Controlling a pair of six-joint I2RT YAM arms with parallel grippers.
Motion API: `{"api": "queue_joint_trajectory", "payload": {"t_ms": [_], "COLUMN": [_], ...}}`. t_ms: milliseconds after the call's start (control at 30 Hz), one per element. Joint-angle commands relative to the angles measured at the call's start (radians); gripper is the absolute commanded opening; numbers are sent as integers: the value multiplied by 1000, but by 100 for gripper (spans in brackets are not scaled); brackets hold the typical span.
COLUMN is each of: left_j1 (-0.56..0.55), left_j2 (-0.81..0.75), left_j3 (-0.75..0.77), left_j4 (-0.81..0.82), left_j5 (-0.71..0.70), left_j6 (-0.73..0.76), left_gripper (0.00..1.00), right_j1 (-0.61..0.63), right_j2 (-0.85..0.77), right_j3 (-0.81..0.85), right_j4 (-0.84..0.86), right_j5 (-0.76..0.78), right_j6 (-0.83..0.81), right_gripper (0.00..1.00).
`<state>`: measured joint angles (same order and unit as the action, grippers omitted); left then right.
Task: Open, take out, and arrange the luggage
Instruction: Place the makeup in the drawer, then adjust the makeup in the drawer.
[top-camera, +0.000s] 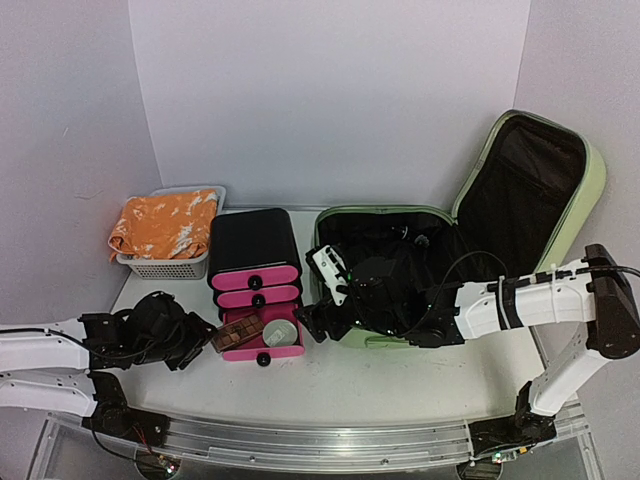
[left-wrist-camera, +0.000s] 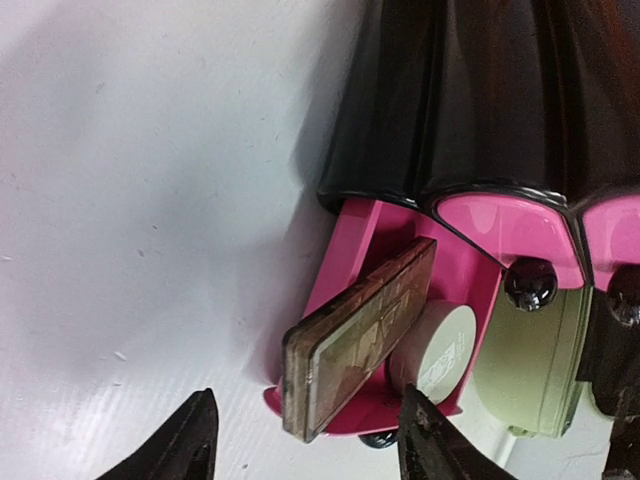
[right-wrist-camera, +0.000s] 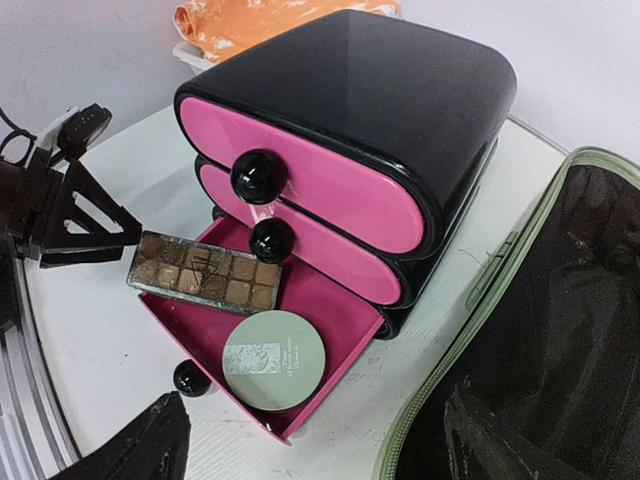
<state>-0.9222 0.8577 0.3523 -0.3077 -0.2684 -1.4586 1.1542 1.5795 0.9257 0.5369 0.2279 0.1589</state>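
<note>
Green luggage (top-camera: 530, 190) open. Left tool (top-camera: 203, 333) released beside brown palette (right-wrist-camera: 205, 272) in pink drawer (right-wrist-camera: 330, 310). Right tool (top-camera: 312, 322) spread, empty.

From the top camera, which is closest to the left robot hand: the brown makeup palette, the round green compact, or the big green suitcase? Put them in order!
From the left gripper:
1. Brown palette, in the open bottom drawer, just to its right.
2. Round green compact, same drawer, further right.
3. Luggage, far right, lid up.

Plain pale-lilac walls (top-camera: 330, 90) on three sides of a white table (top-camera: 400, 388), lighting apparently even.
</note>
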Motion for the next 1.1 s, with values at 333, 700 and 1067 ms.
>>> {"api": "queue_joint_trajectory", "payload": {"t_ms": [333,700,1067], "left_j1": [250,250,250], "left_j2": [-143,110,-88], "left_j3": [212,350,397], "left_j4": [-262,-295,-298], "left_j5": [406,508,323], "left_j6": [872,1044,1189], "left_gripper": [74,99,99], "right_j1": [-4,-4,-4], "right_j2": [10,15,-17], "right_j3": [43,68,45], "right_j4": [40,26,21], "right_j5": [-11,-6,0], "right_j6": [3,-4,-24], "right_gripper": [87,87,88]}}
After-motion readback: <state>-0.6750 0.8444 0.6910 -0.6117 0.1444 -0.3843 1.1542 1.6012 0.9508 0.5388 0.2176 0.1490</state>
